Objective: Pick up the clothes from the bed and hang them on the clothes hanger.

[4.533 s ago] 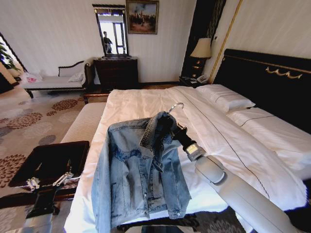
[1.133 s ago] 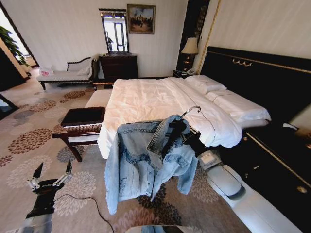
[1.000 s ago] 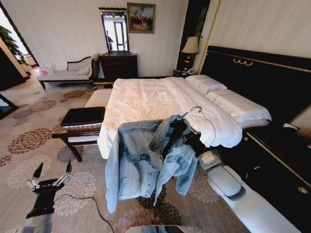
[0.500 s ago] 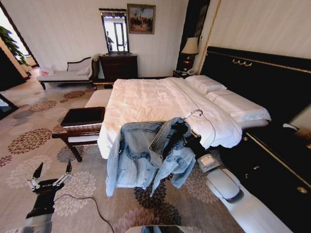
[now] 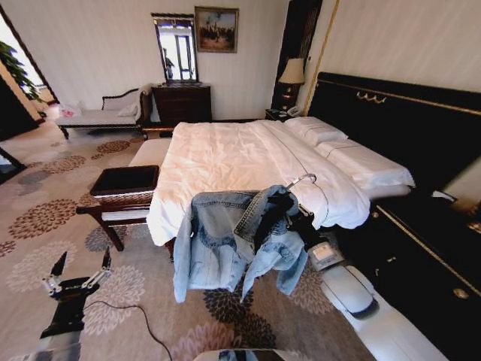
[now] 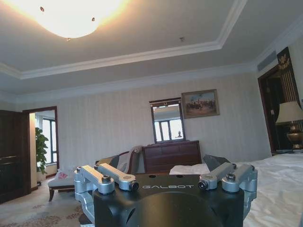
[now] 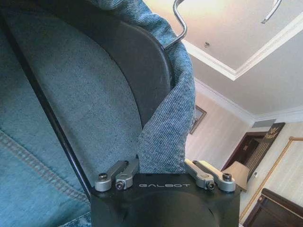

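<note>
The clothes (image 5: 229, 241), a light-blue denim jacket, hang on the clothes hanger, whose silver hook (image 5: 302, 180) pokes up above the collar. My right gripper (image 5: 291, 216) is shut on the hanger at the collar and holds it in the air off the bed's near corner. In the right wrist view the denim (image 7: 57, 99) is close up, with the hanger's black bar (image 7: 45, 118) and hook (image 7: 179, 23), and a denim fold between the fingers of the right gripper (image 7: 163, 176). The bed (image 5: 240, 154) lies bare behind. My left gripper (image 5: 75, 275) (image 6: 165, 182) stands open and empty, low at the left.
A dark wooden bench (image 5: 120, 197) with a black top stands left of the bed. A black cable (image 5: 139, 320) runs over the patterned carpet. A black cabinet (image 5: 421, 259) lines the right side. Chaise (image 5: 101, 115), dresser (image 5: 184, 101) and lamp (image 5: 291, 73) stand by the far wall.
The whole view has drawn back from the bed since the oldest frame. Over the last second the jacket has swung and bunched up, and the right arm has shifted slightly right.
</note>
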Robot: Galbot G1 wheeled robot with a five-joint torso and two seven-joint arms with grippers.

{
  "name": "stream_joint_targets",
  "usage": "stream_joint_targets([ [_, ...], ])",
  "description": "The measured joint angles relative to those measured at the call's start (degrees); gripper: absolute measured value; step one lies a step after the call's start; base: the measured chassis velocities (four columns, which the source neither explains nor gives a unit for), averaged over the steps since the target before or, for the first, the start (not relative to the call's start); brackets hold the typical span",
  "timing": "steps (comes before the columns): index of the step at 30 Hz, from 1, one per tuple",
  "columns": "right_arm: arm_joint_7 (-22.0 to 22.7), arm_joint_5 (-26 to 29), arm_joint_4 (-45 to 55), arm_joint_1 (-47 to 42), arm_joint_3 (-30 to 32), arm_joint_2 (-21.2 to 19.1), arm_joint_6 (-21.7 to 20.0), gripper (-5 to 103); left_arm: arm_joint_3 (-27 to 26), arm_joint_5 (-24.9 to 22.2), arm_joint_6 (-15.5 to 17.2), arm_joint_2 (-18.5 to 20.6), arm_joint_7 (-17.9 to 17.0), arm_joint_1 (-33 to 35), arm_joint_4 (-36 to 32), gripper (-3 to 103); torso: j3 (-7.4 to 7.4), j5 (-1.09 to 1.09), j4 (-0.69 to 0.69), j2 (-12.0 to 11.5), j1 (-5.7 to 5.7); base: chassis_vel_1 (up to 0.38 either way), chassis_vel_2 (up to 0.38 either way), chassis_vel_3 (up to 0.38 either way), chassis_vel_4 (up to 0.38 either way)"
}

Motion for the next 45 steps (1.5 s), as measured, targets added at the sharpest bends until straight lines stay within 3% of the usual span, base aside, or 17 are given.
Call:
stream_joint_targets([
  [45, -0.04, -0.64, 2.5, -3.74, 4.46, -0.29, 0.5, 20, 0.0, 0.0, 0.0, 0.0, 0.0, 0.0, 0.0, 100, 0.0, 0.01, -0.01, 0.0, 0.0, -0.094, -0.095, -0.084, -0.091],
])
